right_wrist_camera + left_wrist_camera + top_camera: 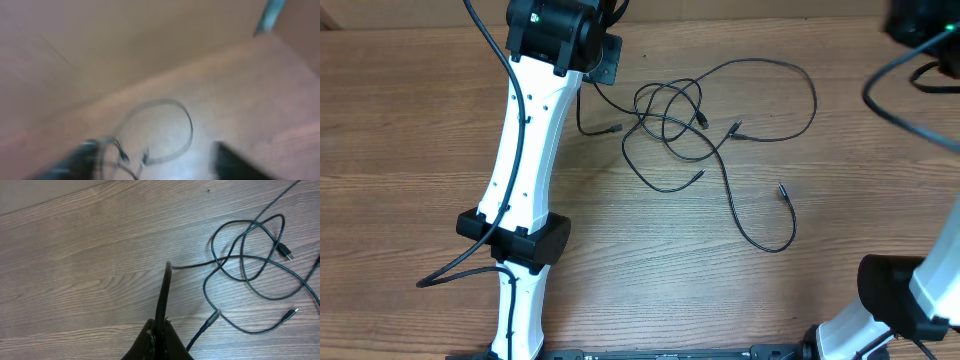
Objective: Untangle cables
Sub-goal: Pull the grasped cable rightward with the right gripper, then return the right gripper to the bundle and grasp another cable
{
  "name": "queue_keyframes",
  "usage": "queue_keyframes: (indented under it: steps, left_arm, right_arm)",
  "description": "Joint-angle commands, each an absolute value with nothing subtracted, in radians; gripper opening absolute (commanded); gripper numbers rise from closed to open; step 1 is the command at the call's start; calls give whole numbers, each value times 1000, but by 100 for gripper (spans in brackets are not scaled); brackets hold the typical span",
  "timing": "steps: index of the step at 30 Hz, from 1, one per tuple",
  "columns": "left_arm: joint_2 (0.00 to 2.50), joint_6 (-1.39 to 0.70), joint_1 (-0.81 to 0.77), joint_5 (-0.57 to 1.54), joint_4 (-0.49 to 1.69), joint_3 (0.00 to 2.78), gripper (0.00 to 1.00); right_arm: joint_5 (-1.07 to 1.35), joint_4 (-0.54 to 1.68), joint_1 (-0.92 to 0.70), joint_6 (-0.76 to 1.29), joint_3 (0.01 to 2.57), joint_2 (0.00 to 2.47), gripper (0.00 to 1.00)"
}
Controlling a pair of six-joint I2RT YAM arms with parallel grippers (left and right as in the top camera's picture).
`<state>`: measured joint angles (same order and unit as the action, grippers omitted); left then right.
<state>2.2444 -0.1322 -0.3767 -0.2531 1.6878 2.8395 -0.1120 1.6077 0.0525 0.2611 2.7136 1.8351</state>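
The black cables [670, 112] lie on the wooden table [420, 120] a little past its middle, towards the far edge. They cross one another in a loose knot of overlapping loops just beside the head of the left arm [530, 150]. From the knot one wide loop swings out to the right. A long tail runs down towards the near side and hooks back up to a small plug [782, 188] lying apart from the rest. Two more plug ends [705, 120] sit close together inside the tangle. The left wrist view shows the left gripper [161, 326] with its fingers pressed together on the pinched cable [163, 292], which rises from the fingertips, bends over and runs right into the loops. A plug with a pale metal tip [216, 313] rests on the wood just right of the fingers. The right arm [905, 300] stands at the near right corner, well away from the tangle. Its wrist view is heavily blurred. The right gripper [155, 150] shows only as two dark shapes set wide apart with nothing between them, and a cable loop lies on the table beyond.
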Motion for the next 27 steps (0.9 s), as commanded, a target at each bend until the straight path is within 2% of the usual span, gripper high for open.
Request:
queue_keyframes:
  steps: [1,9,14,18,27]
  left_arm:
    - [2236,-147,-367,-234,1689,2849,4]
    - [2236,-147,-367,-208,1689,2849,4]
    - [2236,-147,-367,-208,1689,2849,5]
    - [2236,-147,-367,-208,1689,2849,4]
    - [2236,-147,-367,-181,1689,2849,4]
  right_arm:
    - [-107,1602,57,261,2565,1860,100]
    - [-17,1468,56,261,2146,1860,100]
    - [125,1322,56,265,1879,1860,100]
    - [138,1187,56,410,1675,1860,100]
    - [250,1000,51,628,1459,1860,100]
